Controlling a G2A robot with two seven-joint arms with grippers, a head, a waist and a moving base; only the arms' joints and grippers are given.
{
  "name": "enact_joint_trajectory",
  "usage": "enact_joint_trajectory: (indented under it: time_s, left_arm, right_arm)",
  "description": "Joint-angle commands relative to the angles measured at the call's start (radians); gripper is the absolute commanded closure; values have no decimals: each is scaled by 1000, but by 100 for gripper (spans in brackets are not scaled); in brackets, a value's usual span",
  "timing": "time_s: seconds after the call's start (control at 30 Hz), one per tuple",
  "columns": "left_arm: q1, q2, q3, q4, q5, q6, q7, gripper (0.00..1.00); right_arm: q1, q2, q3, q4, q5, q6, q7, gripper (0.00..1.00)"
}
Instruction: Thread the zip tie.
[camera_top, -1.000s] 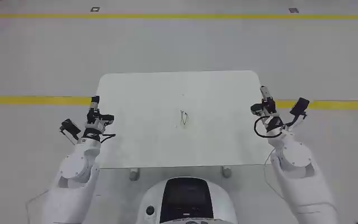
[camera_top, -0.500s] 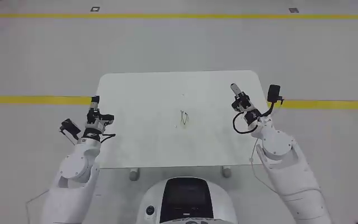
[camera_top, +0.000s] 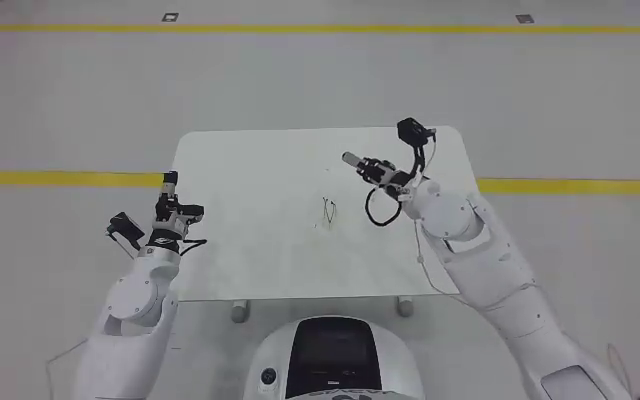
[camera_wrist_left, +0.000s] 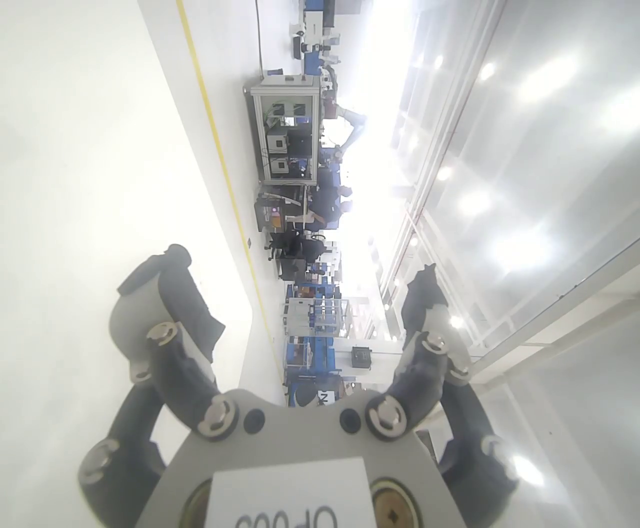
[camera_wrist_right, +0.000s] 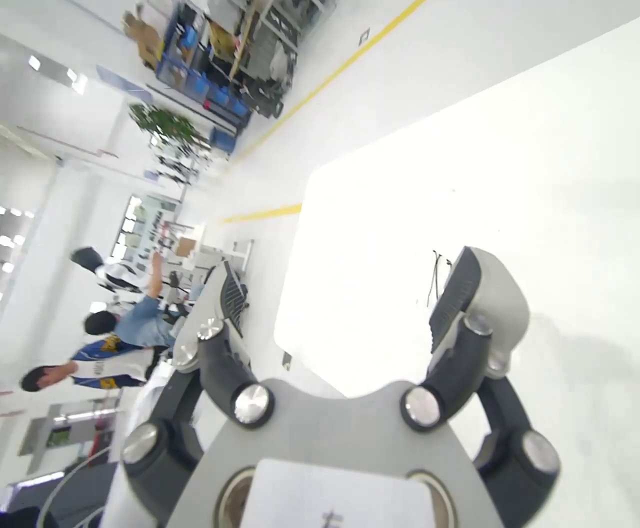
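White counter (camera_top: 250, 260) bears the zip tie (camera_top: 328, 210) near its middle. Right tool (camera_top: 349, 158), spread wide, hangs near it; left tool (camera_top: 170, 180), likewise wide, sits beside the counter's left edge.

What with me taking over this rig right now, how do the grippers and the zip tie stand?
Left gripper: open, empty, beside the white table at its left edge.
Right gripper: open, empty, above the table, right of the thin black zip tie.
Zip tie: lying near the table's middle, ungrasped.
Done: nothing visibly threaded.
Left: grasp it, thread tail through head.
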Motion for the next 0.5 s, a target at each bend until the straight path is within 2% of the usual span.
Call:
enact_joint_trajectory:
  time_s: [0.0, 0.03, 0.47]
  left_arm:
    - [0, 0, 0, 0, 0, 0, 0, 0]
    - [0, 0, 0, 0, 0, 0, 0, 0]
    - [0, 0, 0, 0, 0, 0, 0, 0]
  right_arm:
    - [59, -20, -56, 69, 20, -1, 25, 0]
    - [79, -28, -76, 96, 22, -1, 35, 0]
    - [82, -28, -81, 90, 16, -9, 41, 0]
